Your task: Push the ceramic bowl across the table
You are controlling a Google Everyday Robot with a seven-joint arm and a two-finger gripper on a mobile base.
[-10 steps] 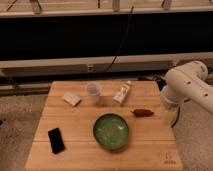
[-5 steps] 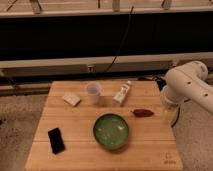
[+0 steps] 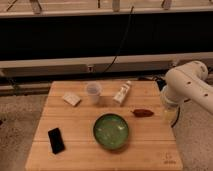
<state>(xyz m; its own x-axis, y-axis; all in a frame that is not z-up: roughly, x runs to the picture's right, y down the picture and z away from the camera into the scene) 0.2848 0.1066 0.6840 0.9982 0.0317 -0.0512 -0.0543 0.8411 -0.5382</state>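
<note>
The ceramic bowl [image 3: 111, 131], round, glossy green with a dark rim, sits on the light-wood table [image 3: 75, 122] a little right of centre, toward the front. My white arm [image 3: 187, 87] comes in from the right. My gripper [image 3: 169, 114] hangs below it at the table's right edge, well right of the bowl and not touching it.
A translucent white cup [image 3: 93, 92] and a white tube [image 3: 122, 93] stand behind the bowl. A dark red item [image 3: 143, 113] lies between the bowl and my gripper. A black phone [image 3: 56, 140] lies front left, a pale block [image 3: 71, 99] back left. A dark wall runs behind the table.
</note>
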